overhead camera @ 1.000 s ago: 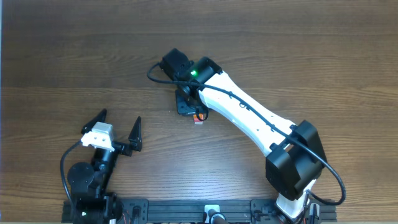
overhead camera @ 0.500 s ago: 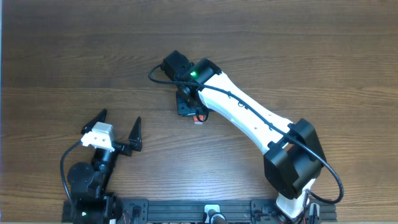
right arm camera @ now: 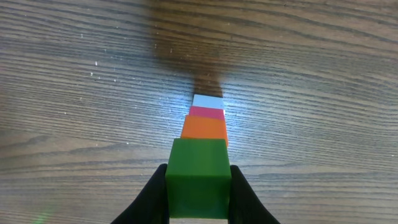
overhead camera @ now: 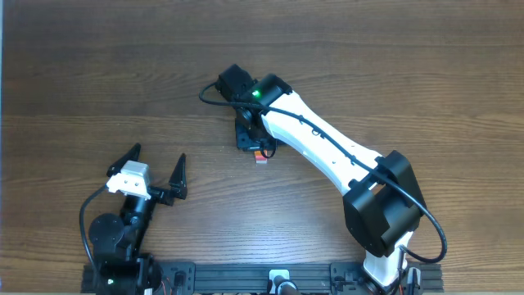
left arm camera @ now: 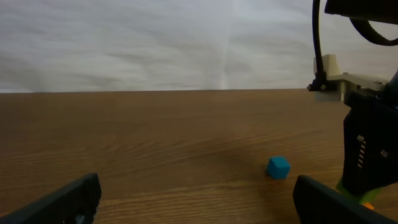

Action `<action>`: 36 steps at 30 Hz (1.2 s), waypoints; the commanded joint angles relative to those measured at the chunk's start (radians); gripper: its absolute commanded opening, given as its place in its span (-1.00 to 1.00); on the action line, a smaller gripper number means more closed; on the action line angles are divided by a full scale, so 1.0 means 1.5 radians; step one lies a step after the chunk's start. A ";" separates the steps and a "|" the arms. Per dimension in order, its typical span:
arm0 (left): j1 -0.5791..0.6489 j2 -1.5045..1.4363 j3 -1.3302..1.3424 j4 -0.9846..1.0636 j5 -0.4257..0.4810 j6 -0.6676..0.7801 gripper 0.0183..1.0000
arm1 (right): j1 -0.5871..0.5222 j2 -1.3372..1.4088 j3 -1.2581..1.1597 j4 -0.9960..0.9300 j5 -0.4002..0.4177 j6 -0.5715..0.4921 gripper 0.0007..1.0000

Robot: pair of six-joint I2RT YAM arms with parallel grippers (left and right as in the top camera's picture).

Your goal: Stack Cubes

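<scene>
Green cube (right arm camera: 198,171) in right gripper (right arm camera: 199,186), above orange-red-white stack (right arm camera: 205,124).

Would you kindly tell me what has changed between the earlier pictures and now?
The right arm shifted slightly to the right in the top view, with the right gripper keeping the green cube clamped over the orange cube. The left gripper stayed open and still.

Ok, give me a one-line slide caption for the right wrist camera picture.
Right gripper holds a green cube over a stack of orange, pink and white cubes on a wooden table.
</scene>
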 commanded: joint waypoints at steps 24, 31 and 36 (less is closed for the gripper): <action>0.002 -0.004 -0.003 -0.003 -0.003 -0.009 1.00 | -0.004 0.009 -0.014 0.003 -0.003 0.006 -0.98; 0.002 -0.004 -0.003 -0.003 -0.003 -0.009 1.00 | -0.004 0.009 -0.035 0.017 -0.003 0.010 -0.98; 0.002 -0.004 -0.003 -0.003 -0.003 -0.009 1.00 | -0.004 0.009 -0.035 0.017 -0.004 0.010 -0.97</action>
